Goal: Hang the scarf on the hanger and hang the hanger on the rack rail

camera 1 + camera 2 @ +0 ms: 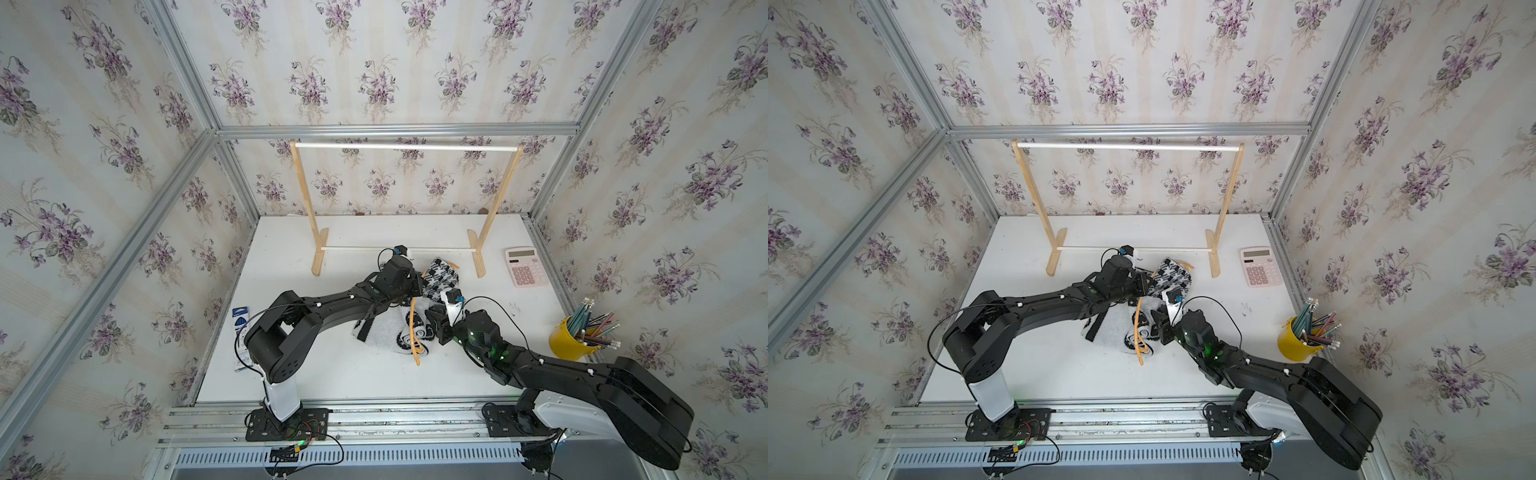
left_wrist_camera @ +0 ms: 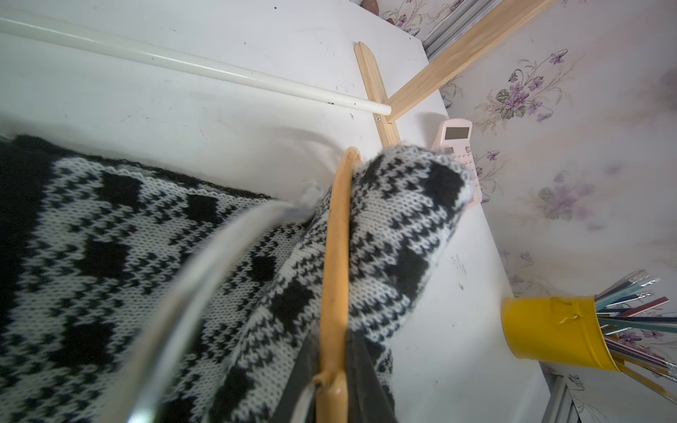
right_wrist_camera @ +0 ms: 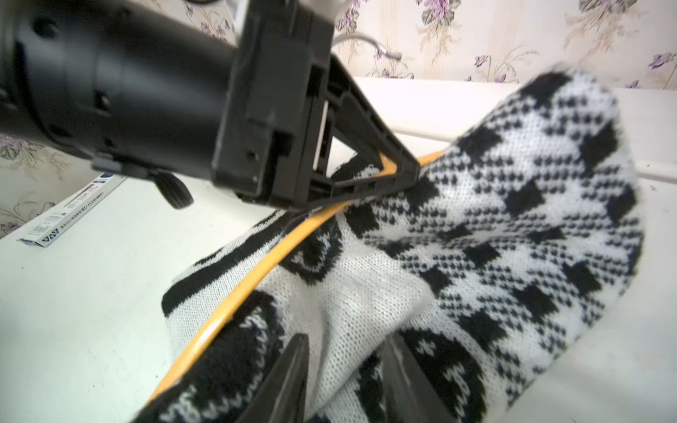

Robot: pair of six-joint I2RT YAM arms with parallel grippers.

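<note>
You are partway: your left claw (image 3: 399, 172) is clamped on the hanger (image 3: 256, 278), the scarf (image 1: 440, 278) is bunched over it above the tabletop (image 1: 332, 365), and your right claw (image 3: 344, 381), jaws apart around cloth, has draping left.

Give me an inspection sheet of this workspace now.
Surface: white table, a few dark scuffs.
Job's things: scarf bunched mid-table, draped partly over the hanger.
Clutter: pink calculator; yellow pencil cup; blue-white box; wooden rack.
Grippers: left gripper shut on the hanger; right gripper open, jaws either side of scarf cloth.
Cables: black cable loops on both arms.
Surroundings: floral wallpaper, metal frame.
</note>
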